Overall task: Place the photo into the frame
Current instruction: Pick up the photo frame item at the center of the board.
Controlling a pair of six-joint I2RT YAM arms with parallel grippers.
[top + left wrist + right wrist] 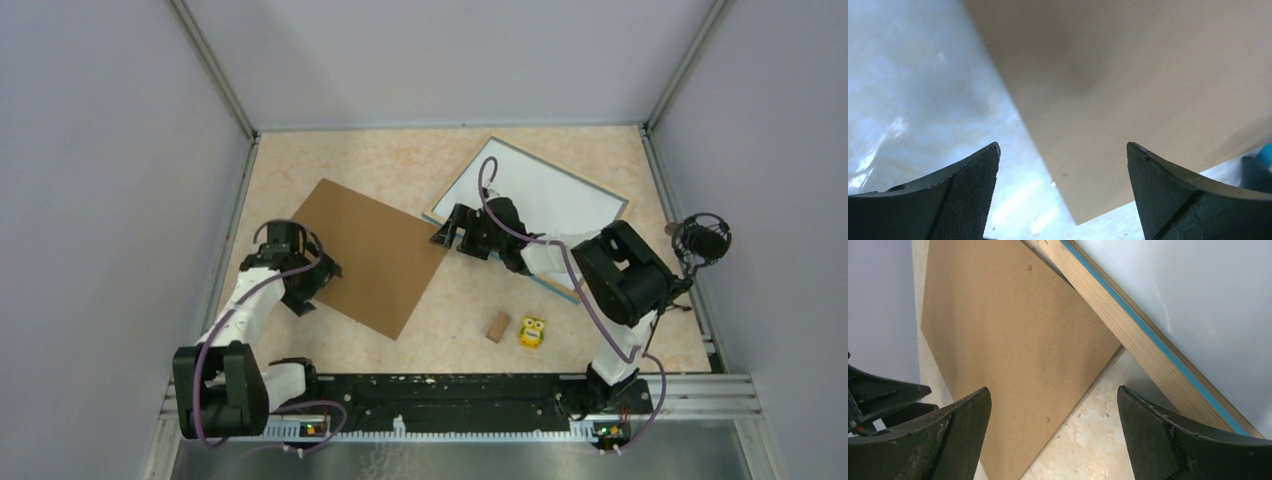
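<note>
Top external view shows the frame (560,170) with a white sheet (545,195) filling it — whether that is the photo face down I cannot tell. Paper would be light, floppy and easily creased, so I would pinch an edge; the frame looks stiff, best held by its wooden rim. My right gripper (1053,400) hovers over the frame's left corner, jaws apart, empty. Left of the frame lies the brown board (375,255) — my left gripper (1063,150) spread wide at its near edge.

Black-and-white arms (547,256), purple cables (481,186), black textured end effector fingers (968,197)
</note>
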